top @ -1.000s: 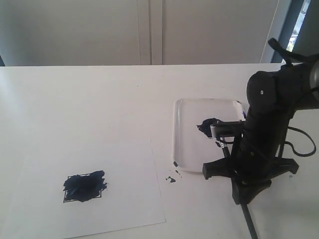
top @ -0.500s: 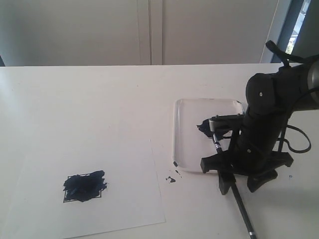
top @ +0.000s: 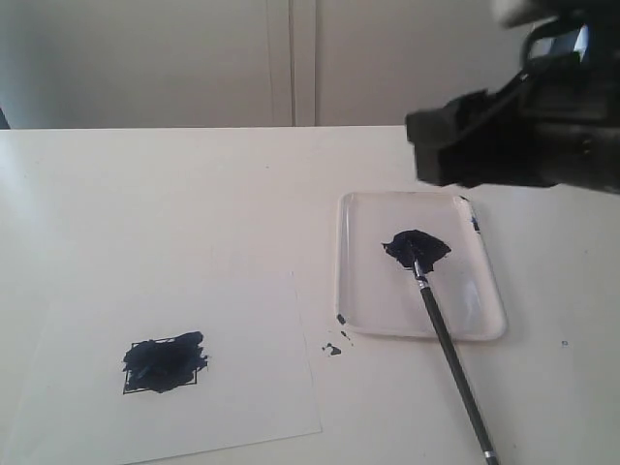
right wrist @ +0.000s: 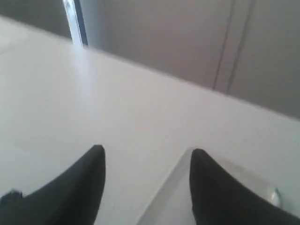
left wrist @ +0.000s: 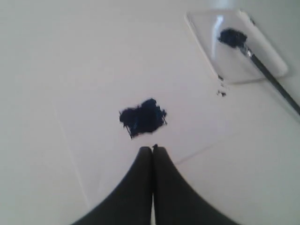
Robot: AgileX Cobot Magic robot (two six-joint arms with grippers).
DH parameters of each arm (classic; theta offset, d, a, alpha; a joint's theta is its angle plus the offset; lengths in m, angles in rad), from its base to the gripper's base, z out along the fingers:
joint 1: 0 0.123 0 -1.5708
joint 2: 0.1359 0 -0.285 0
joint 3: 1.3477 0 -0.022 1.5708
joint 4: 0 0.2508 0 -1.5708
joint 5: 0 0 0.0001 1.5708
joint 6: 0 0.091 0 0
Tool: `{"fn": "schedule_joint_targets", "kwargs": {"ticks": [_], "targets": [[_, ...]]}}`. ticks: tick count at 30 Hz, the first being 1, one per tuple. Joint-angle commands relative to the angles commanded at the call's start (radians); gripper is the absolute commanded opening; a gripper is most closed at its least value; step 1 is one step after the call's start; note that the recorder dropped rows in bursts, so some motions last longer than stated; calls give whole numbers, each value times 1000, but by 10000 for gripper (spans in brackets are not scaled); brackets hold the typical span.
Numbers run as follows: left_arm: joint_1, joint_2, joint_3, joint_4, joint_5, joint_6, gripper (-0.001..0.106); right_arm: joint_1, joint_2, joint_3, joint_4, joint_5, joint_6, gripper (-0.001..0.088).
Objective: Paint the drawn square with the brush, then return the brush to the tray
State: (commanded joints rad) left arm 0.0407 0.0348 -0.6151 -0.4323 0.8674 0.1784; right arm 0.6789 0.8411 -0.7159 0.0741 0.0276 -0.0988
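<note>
The white bench (top: pixel 194 194) carries the tray (top: pixel 368 281) at centre-right of the exterior frame. The brush (top: pixel 448 344) lies with its bristles in the paint blob (top: pixel 417 247) and its handle crossing the tray's lower rim toward the lower right. The right tool (right wrist: pixel 146 157), spread and empty, hangs at upper right and is the nearer one. The left tool (left wrist: pixel 153 149) is pressed together.

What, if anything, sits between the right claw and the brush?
Nothing visible does. The right gripper hangs open up high, and the brush lies uncovered below, bristles on the paint blob in the tray, handle poking out over the rim onto the table.
</note>
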Motion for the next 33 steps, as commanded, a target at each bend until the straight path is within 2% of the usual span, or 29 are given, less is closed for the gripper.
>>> {"fn": "schedule_joint_targets", "kwargs": {"ticks": [4,7,10,13,16,17,18,19,31,32,33], "targets": [[63,-15,69,-132,-108,179,0,0,-59,60,0,-158,-62,421],[99,-15,156,-156,-149,202,0,0,-49,94,0,-159,-57,310],[122,-12,175,-188,-240,244,0,0,-37,132,15,-106,-50,248],[125,-4,175,-196,-266,246,0,0,-35,137,22,-45,-16,242],[125,-4,185,-213,-311,246,0,0,-34,137,22,-84,-16,242],[125,-4,198,-222,-349,246,0,0,-30,137,22,-111,-16,242],[125,1,232,-271,-447,242,0,0,-28,137,22,-134,-16,242],[125,2,248,-301,-472,240,0,0,-28,137,22,-129,-10,242],[125,2,257,-304,-478,241,0,0,-31,137,22,-120,-10,242],[125,2,257,-304,-478,241,0,-3,-43,137,22,-108,-10,242],[127,2,257,-303,-478,244,0,-33,-89,137,22,-81,-10,242]]}}
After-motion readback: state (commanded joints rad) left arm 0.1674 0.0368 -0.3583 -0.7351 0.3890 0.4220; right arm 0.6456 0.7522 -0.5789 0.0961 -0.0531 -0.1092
